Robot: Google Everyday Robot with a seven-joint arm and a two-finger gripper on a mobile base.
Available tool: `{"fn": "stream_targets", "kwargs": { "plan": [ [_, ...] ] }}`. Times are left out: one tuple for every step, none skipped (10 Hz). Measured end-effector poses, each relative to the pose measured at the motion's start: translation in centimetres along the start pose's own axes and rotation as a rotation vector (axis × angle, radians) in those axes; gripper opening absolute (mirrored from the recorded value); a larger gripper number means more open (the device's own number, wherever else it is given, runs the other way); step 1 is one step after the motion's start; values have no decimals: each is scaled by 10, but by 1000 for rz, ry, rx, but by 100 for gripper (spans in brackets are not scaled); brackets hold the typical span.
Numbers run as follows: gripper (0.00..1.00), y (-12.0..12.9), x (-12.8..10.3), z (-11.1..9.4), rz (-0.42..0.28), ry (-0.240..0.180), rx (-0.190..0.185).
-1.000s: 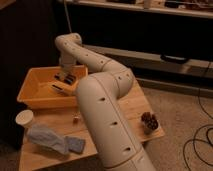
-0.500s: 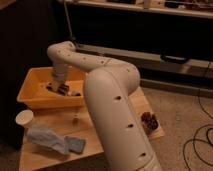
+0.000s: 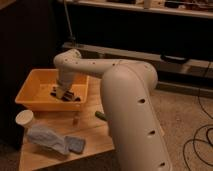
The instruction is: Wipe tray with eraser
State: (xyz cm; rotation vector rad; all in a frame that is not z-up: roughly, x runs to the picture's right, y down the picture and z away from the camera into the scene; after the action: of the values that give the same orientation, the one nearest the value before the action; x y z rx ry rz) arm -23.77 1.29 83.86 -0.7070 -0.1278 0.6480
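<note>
Gripper (image 3: 62, 92) sits low inside the tray (image 3: 29, 101), left of frame centre. It is clamped on the eraser (image 3: 72, 96).

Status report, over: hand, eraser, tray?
Hand shut on eraser, low inside tray. Eraser at tray floor. Cup and blue cloth lie outside tray.

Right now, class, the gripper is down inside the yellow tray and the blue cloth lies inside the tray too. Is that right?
Not quite. The gripper is down inside the yellow tray, but the blue cloth lies outside it, on the table in front, as the camera view shows.
</note>
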Motion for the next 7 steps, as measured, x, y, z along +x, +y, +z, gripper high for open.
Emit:
{"fn": "stream_targets", "kwargs": {
  "plan": [
    [0,-16,8,-1,20,4,11],
    [0,-33,17,-2,37,12,23],
    [0,-55,25,-3,62,14,35],
    [0,-77,32,-5,84,12,55],
    [0,-89,35,-8,91,13,65],
    [0,-99,34,-11,92,12,73],
    [0,-100,20,-12,78,7,74]
  ]
}}
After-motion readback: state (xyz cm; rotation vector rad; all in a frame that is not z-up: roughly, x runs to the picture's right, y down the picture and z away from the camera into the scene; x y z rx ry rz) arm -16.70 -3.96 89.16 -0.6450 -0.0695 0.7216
